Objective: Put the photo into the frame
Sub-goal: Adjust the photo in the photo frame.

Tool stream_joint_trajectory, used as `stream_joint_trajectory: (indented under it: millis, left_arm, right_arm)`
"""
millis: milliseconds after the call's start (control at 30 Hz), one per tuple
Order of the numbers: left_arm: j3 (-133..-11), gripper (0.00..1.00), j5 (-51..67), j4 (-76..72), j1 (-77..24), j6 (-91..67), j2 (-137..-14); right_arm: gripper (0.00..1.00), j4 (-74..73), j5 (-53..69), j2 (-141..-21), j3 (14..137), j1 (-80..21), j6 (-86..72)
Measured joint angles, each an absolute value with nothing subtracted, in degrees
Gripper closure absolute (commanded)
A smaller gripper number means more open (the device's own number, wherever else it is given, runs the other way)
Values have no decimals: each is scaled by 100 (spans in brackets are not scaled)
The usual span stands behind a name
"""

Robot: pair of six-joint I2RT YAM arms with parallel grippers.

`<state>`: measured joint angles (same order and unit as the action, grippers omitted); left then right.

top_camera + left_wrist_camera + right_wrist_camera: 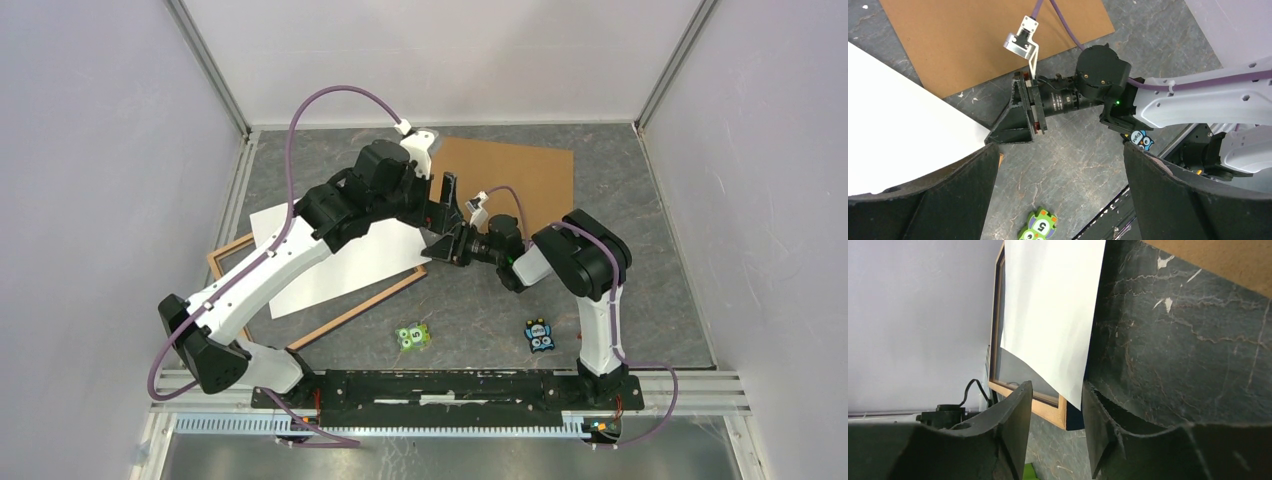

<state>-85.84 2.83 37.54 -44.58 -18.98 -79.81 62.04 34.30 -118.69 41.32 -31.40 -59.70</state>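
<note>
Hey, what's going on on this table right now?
Two robot arms are working on getting a photo into a frame. The frame lies wood side up, and the photo lies white side up, skewed across it rather than seated inside. The right gripper has its jaws either side of the photo's right-hand corner, with a gap between them. The left gripper hovers above, wide open, holding nothing. A brown cardboard sheet lies behind.

Photo (365, 262): white back up, skewed across frame, left of centre. Frame (360, 310): light wood back up, flat, near-right rail and left corner exposed.
</note>
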Motion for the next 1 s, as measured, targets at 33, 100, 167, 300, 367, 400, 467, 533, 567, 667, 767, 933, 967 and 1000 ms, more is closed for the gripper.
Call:
stream_joint_trajectory:
  millis: [33,100,167,300,367,400,467,533,567,667,767,933,967,1000]
  left_arm:
    - [-8584,0,279,3752,-4493,-1898,-7981]
    - [-8584,0,263,3752,-4554,-1898,-7981]
    - [-8584,0,263,3752,-4587,-1898,-7972]
    - [-8584,0,311,3752,-4600,-1898,-7948]
    - [-8584,0,314,3752,-4600,-1898,-7931]
    - [-8584,0,311,3752,-4600,-1898,-7922]
    - [-8584,0,309,3750,-4600,-1898,-7898]
    - [-8584,0,314,3750,-4602,-1898,-7881]
    - [-8584,0,314,3750,-4604,-1898,-7876]
    - [-8584,0,309,3747,-4611,-1898,-7867]
    - [-8584,0,301,3747,-4615,-1896,-7867]
    - [-8584,0,242,3747,-4626,-1857,-7867]
    - [-8584,0,224,3745,-4626,-1831,-7867]
    - [-8584,0,204,3747,-4630,-1820,-7867]
  right_arm:
    - [48,6189,3413,-11872,4145,-3142,-5970]
    - [49,6136,3361,-11872,4145,-3142,-5933]
    - [56,6025,3310,-11872,4145,-3142,-5900]
    - [68,6099,3275,-11928,4158,-3155,-6003]
    - [68,6237,3258,-12046,4235,-3190,-6158]
    - [68,6294,3256,-12119,4307,-3223,-6235]
    - [66,6326,3253,-12213,4451,-3280,-6333]
    - [65,6320,3234,-12254,4615,-3332,-6383]
    - [65,6318,3223,-12254,4676,-3345,-6390]
    - [73,6302,3144,-12254,4856,-3393,-6386]
    - [90,6208,3100,-12261,4963,-3402,-6357]
    - [100,5920,3192,-12309,5168,-3398,-6296]
    - [100,5745,3297,-12315,5249,-3387,-6259]
    - [100,5546,3433,-12337,5371,-3374,-6206]
